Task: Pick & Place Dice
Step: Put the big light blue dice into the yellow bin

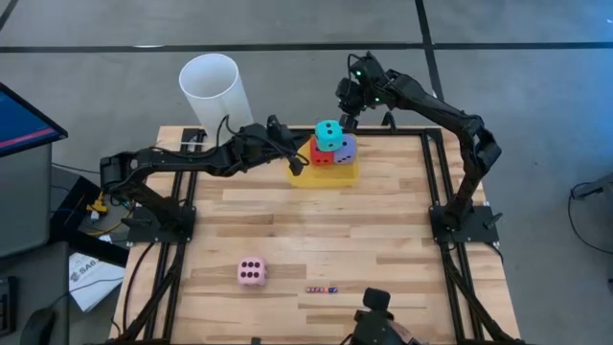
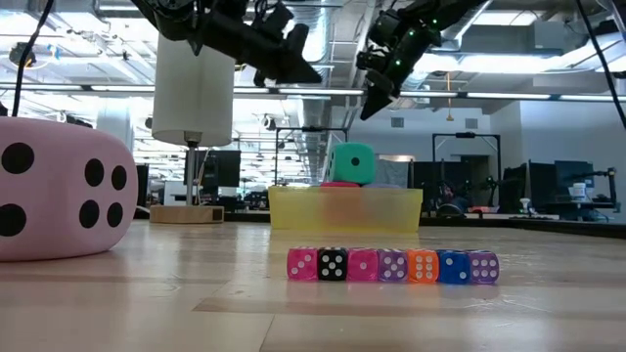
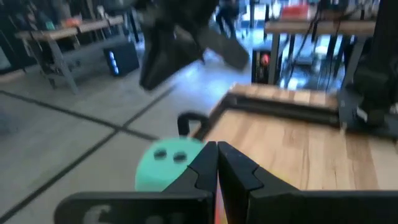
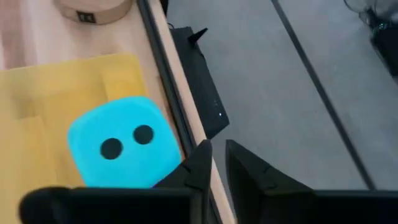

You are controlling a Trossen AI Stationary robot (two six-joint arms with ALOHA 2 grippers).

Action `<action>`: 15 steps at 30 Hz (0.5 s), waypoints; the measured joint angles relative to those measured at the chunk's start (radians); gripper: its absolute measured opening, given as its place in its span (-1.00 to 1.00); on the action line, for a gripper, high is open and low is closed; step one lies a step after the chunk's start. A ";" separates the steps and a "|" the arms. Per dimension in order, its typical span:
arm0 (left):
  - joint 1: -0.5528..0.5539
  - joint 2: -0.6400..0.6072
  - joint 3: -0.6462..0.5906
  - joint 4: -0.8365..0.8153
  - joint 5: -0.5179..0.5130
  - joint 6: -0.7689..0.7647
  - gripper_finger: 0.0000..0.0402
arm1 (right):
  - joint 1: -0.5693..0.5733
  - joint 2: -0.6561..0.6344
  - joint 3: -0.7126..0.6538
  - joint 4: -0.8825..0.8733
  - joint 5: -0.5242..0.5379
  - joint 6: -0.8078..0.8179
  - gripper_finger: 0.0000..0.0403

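Note:
A yellow tray [image 1: 324,176] stands at the table's far edge. In it sit a red die [image 1: 320,154] and a purple die [image 1: 346,149], and a cyan die [image 1: 329,134] rests on top of them. The pink die [image 1: 251,272] lies on the table near the front left. My left gripper [image 1: 295,163] hangs shut, high up just left of the stack [image 2: 296,61]. My right gripper [image 1: 350,120] hovers above and behind the cyan die [image 4: 121,149], all but shut, with nothing between its fingers [image 4: 214,158].
A tall white cylinder [image 1: 213,88] on a round wooden base stands at the far left corner. A row of tiny dice [image 1: 322,288] lies near the front edge. Bare wood stretches between the tray and the pink die.

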State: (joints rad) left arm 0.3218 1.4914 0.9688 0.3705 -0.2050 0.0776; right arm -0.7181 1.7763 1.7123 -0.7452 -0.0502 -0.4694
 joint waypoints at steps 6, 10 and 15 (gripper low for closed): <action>0.000 0.000 0.001 0.041 0.000 -0.007 -0.99 | 0.001 -0.033 0.000 -0.011 0.003 0.082 -0.83; 0.000 0.000 0.001 0.027 0.000 -0.007 -0.99 | -0.006 -0.084 0.000 0.000 0.003 0.081 -0.98; 0.000 0.000 0.001 0.027 0.000 -0.016 -0.99 | -0.005 -0.152 0.000 0.004 0.003 0.127 -0.96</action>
State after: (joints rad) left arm 0.3222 1.4914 0.9695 0.3977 -0.2050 0.0621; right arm -0.7227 1.6246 1.7119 -0.7410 -0.0475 -0.3424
